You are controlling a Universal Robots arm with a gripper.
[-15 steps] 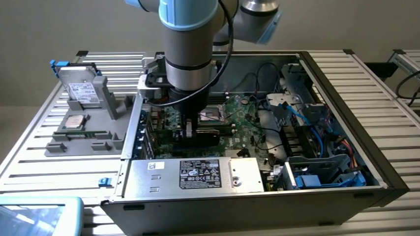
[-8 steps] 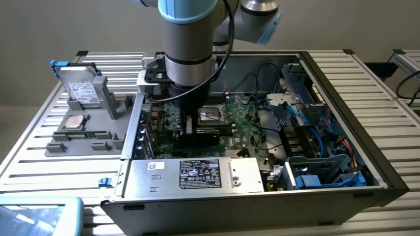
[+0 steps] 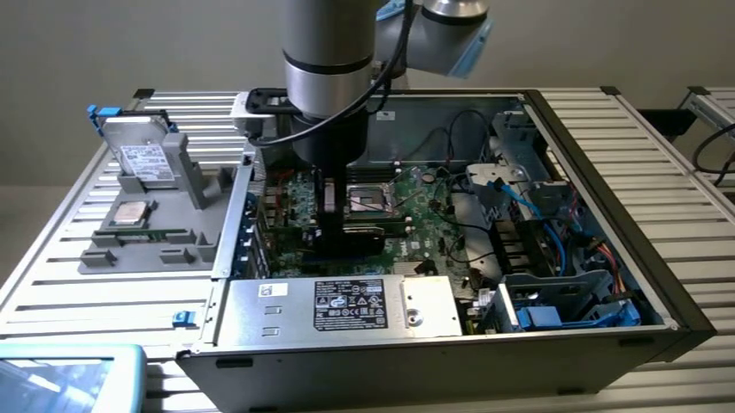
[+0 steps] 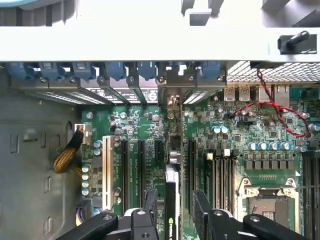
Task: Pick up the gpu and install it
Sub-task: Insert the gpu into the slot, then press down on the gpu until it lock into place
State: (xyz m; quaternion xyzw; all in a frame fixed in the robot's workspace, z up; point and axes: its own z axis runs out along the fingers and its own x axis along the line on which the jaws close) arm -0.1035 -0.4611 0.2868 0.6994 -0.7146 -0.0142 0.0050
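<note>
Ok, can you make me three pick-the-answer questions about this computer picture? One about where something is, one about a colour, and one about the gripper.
1. Where is the gpu?
A) lying flat outside the computer
B) standing on edge on the motherboard, between the fingers
C) lifted up in the air

2. What colour is the motherboard?
A) green
B) white
C) pink

3. The gripper is:
A) shut on the gpu
B) open
C) shut on nothing

Answers:
1 B: the gpu stands upright in a slot with a finger on each side.
2 A: the motherboard is green all over.
3 B: a gap shows between the gpu and each finger.
</note>
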